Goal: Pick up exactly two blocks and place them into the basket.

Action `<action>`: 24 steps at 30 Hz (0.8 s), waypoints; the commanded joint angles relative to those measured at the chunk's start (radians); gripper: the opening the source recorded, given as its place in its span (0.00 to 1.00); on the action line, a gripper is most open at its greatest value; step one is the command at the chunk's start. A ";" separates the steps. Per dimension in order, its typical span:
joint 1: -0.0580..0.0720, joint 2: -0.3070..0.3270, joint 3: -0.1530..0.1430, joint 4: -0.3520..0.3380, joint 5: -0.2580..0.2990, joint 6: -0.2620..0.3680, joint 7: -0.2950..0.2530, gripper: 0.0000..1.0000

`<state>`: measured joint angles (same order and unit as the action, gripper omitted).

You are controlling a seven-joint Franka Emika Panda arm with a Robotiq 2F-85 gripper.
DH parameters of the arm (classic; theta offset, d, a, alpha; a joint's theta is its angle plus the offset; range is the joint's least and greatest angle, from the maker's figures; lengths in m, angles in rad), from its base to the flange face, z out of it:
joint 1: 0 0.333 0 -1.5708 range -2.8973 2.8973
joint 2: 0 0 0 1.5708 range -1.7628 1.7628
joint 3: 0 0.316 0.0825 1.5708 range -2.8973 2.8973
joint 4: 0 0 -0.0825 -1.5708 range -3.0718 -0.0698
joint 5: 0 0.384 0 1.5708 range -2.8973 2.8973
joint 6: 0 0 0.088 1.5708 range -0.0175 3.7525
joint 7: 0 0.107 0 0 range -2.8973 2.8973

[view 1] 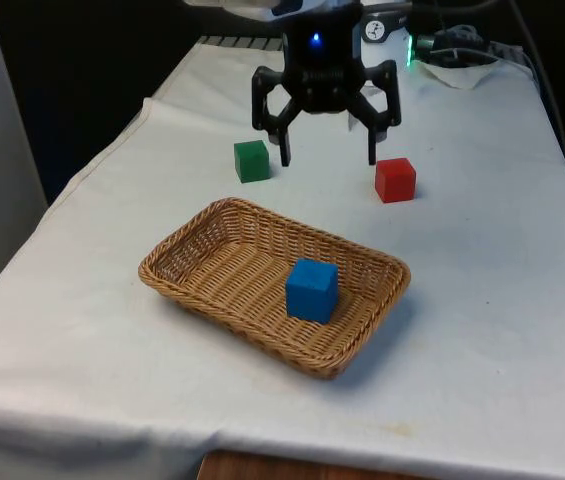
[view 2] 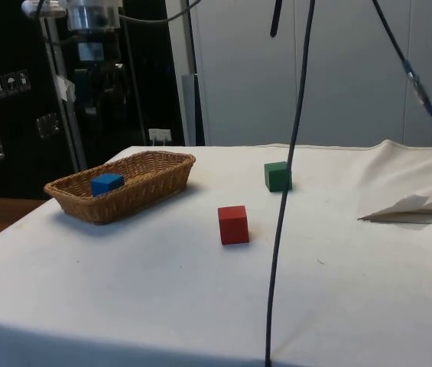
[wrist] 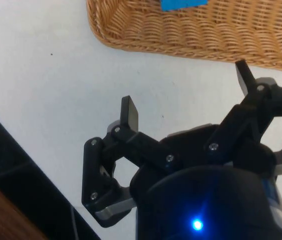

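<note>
The gripper (view 1: 328, 158) hangs above the cloth with its two fingers (wrist: 129, 112) spread wide and nothing between them, on the near side of the basket (view 1: 202, 291). In the front view it sits between the green block (view 1: 252, 160) on the front view's left and the red block (view 1: 395, 180) on the front view's right, raised clear of both. The blue block (view 1: 312, 290) lies inside the basket, towards its right end in the front view. The green and red blocks rest on the white cloth (view 1: 482, 300), well apart from each other and outside the basket. In the side view the red block stands nearer that camera than the green one, and a black cable (view 2: 284, 199) hangs in front.
</note>
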<state>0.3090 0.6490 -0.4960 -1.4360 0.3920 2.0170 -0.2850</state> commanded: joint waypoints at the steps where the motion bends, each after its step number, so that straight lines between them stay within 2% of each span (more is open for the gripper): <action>1: 0.013 -0.026 -0.007 -0.040 -0.007 0.027 -0.003 1.00; 2: 0.014 -0.032 -0.007 -0.048 -0.007 0.031 -0.004 1.00; 3: 0.003 -0.010 0.000 -0.014 -0.001 0.006 -0.001 1.00; 4: 0.016 -0.036 -0.007 -0.056 -0.007 0.035 -0.005 1.00; 10: 0.024 -0.066 -0.007 -0.107 -0.008 0.066 -0.012 1.00; 11: 0.012 -0.043 0.000 -0.071 -0.002 0.040 -0.009 1.00; 12: 0.026 -0.069 -0.006 -0.115 -0.007 0.073 -0.013 1.00; 18: 0.034 -0.094 0.000 -0.177 -0.003 0.133 -0.021 1.00; 19: 0.024 -0.069 0.004 -0.136 -0.002 0.100 -0.014 1.00; 20: 0.035 -0.098 0.001 -0.186 -0.002 0.143 -0.022 1.00; 24: 0.039 -0.117 0.006 -0.235 -0.001 0.188 -0.029 1.00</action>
<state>0.3390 0.5540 -0.4870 -1.6360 0.3900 2.1770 -0.3090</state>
